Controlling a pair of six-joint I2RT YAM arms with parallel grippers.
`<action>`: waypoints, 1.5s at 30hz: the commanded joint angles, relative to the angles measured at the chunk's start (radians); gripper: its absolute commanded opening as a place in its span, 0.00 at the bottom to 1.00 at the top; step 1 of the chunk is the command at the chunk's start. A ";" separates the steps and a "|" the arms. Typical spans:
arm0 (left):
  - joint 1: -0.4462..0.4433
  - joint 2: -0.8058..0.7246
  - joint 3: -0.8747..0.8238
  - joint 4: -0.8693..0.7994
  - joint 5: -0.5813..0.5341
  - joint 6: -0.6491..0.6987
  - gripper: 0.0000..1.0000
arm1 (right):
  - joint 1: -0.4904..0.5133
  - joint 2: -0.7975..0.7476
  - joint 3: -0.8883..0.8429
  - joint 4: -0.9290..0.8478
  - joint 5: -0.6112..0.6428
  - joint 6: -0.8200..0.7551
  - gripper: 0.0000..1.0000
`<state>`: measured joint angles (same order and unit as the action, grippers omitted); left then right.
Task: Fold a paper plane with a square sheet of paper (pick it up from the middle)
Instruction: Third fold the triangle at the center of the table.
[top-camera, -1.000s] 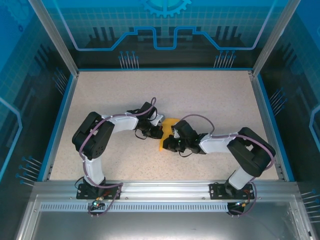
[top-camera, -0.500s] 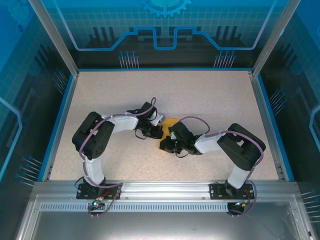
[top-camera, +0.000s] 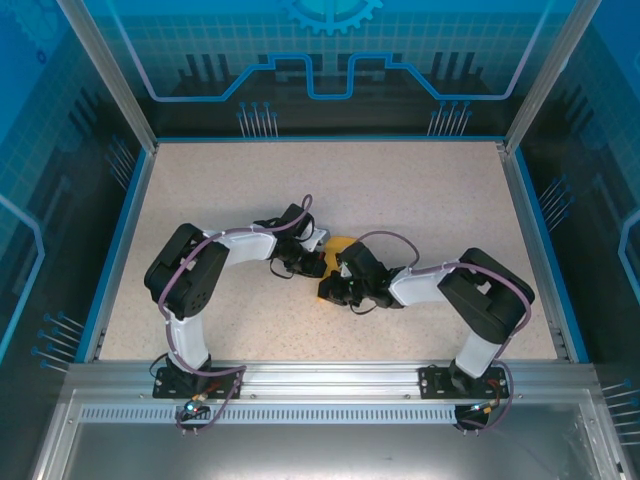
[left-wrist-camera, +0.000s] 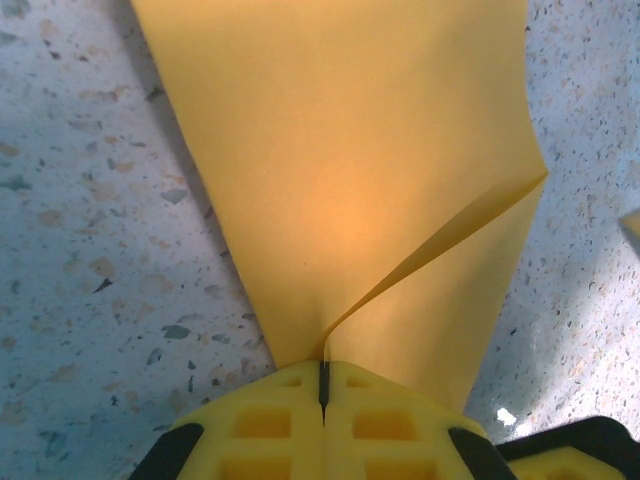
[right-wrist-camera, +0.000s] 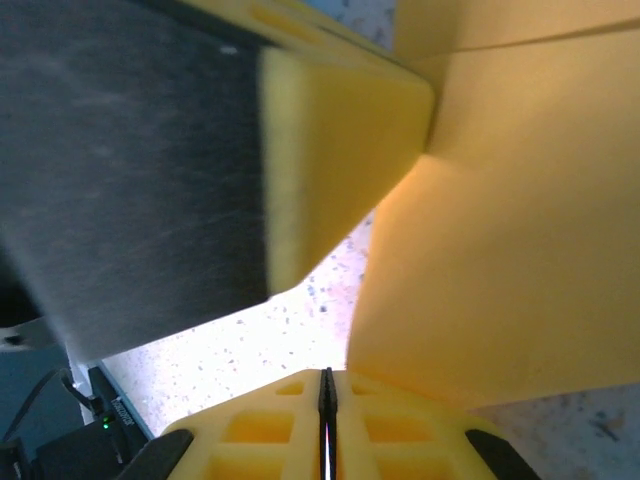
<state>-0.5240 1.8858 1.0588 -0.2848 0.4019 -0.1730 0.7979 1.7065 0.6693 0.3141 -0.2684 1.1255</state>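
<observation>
- I've got both arms reaching in to the middle of the table (top-camera: 400, 190), wrists almost meeting there.
- The sheet of paper (top-camera: 342, 243) sits between the two wrists at the centre of the table. From above I see just an orange-yellow sliver, with most of it under the arms.
- The left gripper (top-camera: 316, 264) comes in from the left. On its own camera the left gripper (left-wrist-camera: 322, 385) has its two yellow fingers pressed together with the paper pinched in the seam.
- In that left wrist view the sheet of paper (left-wrist-camera: 340, 150) fans out away from the fingers. It is narrow at the pinch and wide at the far end, with one flap lifted and curling off to the right (a fold line runs down into the seam).
- Speckled table (left-wrist-camera: 90, 250) shows on either side of the sheet.
- The right gripper (top-camera: 330, 290) comes in from the right, just near of the left one.
- On the right wrist camera the right gripper (right-wrist-camera: 325, 395) has its fingers slightly apart, a thin gap.
- The sheet of paper (right-wrist-camera: 520, 230) lies right at those fingertips, on the right half. I can't tell whether it's actually caught between them.
- One yellow finger of the left gripper (right-wrist-camera: 330, 150) looms close in that view, touching the paper's edge.
</observation>
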 joint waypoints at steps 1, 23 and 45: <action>0.002 0.039 -0.002 -0.052 -0.018 0.034 0.00 | 0.033 -0.007 0.028 -0.030 0.014 -0.011 0.11; 0.002 0.029 -0.011 -0.051 -0.023 0.034 0.00 | -0.010 -0.072 0.025 -0.106 0.052 -0.038 0.12; 0.003 0.033 -0.002 -0.059 -0.026 0.034 0.00 | -0.114 -0.014 -0.005 0.004 -0.031 -0.032 0.13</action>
<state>-0.5232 1.8858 1.0588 -0.2840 0.4015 -0.1730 0.7097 1.7355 0.6731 0.3294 -0.2955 1.1168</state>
